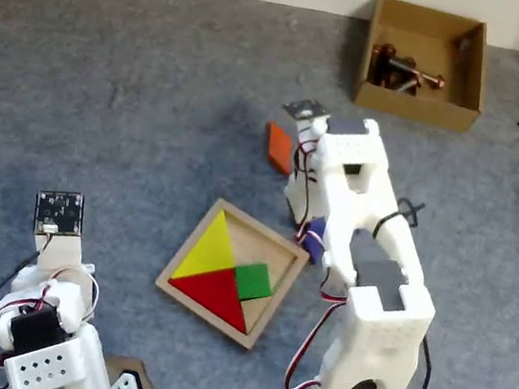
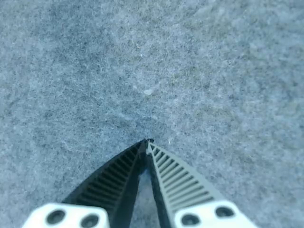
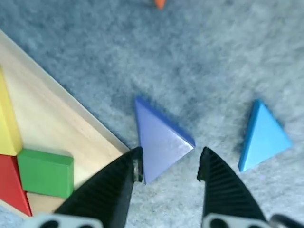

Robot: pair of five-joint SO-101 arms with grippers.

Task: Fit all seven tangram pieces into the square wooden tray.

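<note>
Purple triangle (image 3: 160,142) long edge faces tray (image 3: 52,118), apex twd blue triangle (image 3: 262,137).

closed hand (image 2: 146,145), grey carpet (image 2: 142,61)

A square (image 1: 252,281) and two triangles (image 1: 208,248) are seated in the tray (image 1: 267,242). A third triangle (image 3: 161,142) is placed just beside it, between the fingers (image 3: 109,190) of the right gripper (image 3: 171,159).

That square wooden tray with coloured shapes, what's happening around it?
A robot is at a shape puzzle. The square wooden tray holds a yellow triangle, a red triangle and a green square. The right tool is open around a violet-blue triangle lying beside the tray; the left tool is shut over grey carpet.
</note>
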